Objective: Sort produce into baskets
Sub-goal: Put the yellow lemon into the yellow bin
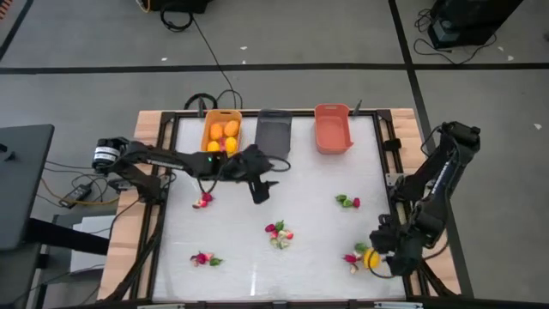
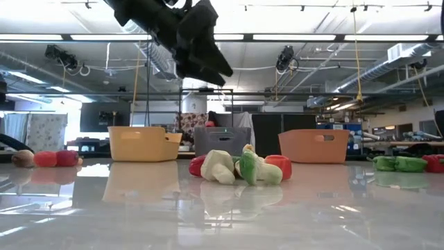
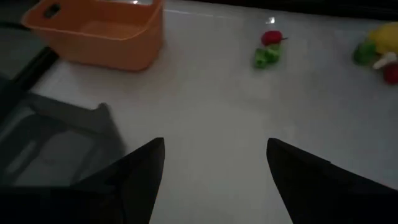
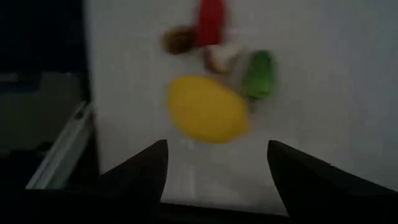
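Three baskets stand in a row at the table's far edge: a yellow-orange one point(image 1: 221, 130) with several yellow-orange fruits, a dark grey one point(image 1: 274, 131) and a salmon one point(image 1: 333, 129). Small heaps of produce lie on the table. My left gripper point(image 1: 260, 192) hovers open and empty just in front of the grey basket; its wrist view point(image 3: 214, 146) shows bare table between the fingers. My right gripper point(image 4: 217, 146) is open at the near right, just short of a yellow fruit point(image 4: 208, 109) that lies beside red point(image 4: 210, 22), pale and green point(image 4: 258, 74) pieces.
Other produce heaps lie at the left point(image 1: 203, 200), centre point(image 1: 279, 233), near left point(image 1: 204, 258) and right point(image 1: 347, 202). The near-right heap point(image 1: 360, 257) lies close to the table's right edge rail. Open table lies between the heaps.
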Tool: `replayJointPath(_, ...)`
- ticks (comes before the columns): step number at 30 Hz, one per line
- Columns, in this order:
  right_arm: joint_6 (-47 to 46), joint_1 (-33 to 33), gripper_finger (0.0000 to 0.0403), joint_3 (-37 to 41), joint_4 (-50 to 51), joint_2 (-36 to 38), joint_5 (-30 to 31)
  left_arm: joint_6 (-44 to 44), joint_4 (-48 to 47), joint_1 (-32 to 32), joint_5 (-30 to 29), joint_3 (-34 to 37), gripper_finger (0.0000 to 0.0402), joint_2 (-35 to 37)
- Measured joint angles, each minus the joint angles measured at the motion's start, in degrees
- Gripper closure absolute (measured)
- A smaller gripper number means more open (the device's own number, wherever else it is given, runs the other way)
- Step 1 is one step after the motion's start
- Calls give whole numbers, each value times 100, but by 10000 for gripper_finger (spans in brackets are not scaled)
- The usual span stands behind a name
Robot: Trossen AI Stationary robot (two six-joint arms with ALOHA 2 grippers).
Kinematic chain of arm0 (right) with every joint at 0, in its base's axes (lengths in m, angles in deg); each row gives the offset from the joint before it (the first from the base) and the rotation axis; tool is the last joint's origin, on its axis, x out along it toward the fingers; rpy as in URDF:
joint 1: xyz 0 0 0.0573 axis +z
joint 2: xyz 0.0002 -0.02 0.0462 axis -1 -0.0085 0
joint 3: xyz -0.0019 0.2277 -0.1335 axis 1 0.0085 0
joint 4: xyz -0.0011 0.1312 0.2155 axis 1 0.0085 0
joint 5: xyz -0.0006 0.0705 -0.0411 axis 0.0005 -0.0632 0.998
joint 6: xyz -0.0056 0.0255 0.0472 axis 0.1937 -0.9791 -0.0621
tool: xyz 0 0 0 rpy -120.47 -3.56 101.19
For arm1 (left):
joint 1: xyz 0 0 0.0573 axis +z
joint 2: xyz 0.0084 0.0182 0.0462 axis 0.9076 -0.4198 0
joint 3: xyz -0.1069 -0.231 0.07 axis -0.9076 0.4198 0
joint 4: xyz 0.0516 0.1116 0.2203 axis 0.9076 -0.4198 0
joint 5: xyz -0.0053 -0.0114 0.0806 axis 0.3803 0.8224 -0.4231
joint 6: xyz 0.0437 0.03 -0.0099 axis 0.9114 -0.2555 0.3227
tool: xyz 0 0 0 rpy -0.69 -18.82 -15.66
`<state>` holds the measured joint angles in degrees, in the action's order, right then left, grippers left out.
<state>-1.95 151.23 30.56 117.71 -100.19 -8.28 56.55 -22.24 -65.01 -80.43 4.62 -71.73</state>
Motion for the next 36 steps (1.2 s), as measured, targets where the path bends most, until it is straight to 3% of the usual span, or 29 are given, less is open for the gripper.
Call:
replayJointPath(6,475,84,122,0,-25,-489,102,1,319,-114,-4,0,113,-368)
replayJointPath(13,1225,22,123,-2,-260,-1409,-379,3,223,-113,-18,0,113,-600)
replayJointPath(18,1478,-3,123,-147,-263,-1781,-310,6,85,-188,-17,0,113,-603)
replayJointPath(26,1886,-19,124,-467,-271,-1898,212,7,126,-259,-21,0,113,-603)
replayJointPath(36,1911,-240,123,-472,-630,-1900,250,147,159,-259,-24,0,113,-603)
